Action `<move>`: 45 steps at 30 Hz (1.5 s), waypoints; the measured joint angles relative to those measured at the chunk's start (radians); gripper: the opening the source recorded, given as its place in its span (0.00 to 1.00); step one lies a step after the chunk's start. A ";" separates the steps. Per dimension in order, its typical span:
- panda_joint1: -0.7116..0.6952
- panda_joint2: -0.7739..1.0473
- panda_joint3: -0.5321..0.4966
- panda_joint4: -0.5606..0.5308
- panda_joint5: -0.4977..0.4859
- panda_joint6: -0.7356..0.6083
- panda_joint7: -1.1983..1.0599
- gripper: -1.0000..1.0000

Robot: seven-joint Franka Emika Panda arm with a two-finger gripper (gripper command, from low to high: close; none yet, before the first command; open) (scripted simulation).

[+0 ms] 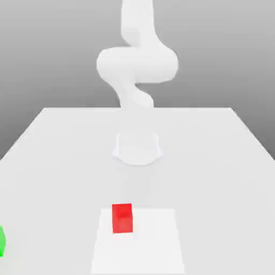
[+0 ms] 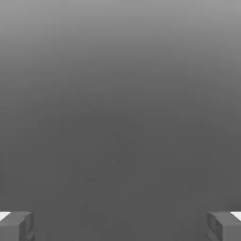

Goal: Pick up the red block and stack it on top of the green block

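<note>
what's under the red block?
The red block sits on a lighter square patch of the white table, toward the patch's far corner on the exterior view's left. Nothing is on top of it. The surface directly beneath the block is covered.

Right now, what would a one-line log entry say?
end effector: open, holding nothing | red block: on table | green block: apart, exterior view's left edge | stack: not begun
</note>
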 joint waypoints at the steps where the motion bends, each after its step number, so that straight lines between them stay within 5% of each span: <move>1: 0.006 0.037 -0.013 -0.026 0.007 0.024 -0.015 0.50; 17: 0.030 0.640 -0.109 -0.443 0.001 0.417 -0.169 0.50; 26: -0.019 0.931 -0.044 -0.444 0.086 0.656 -0.247 0.50; 27: -0.028 0.949 -0.033 -0.442 0.093 0.671 -0.252 0.00; 34: -0.030 0.946 -0.032 -0.442 0.087 0.668 -0.247 0.00; 42: -0.013 0.718 -0.077 -0.474 -0.018 0.472 -0.169 0.00; 45: 0.023 0.738 -0.145 -0.395 -0.032 0.412 -0.114 0.00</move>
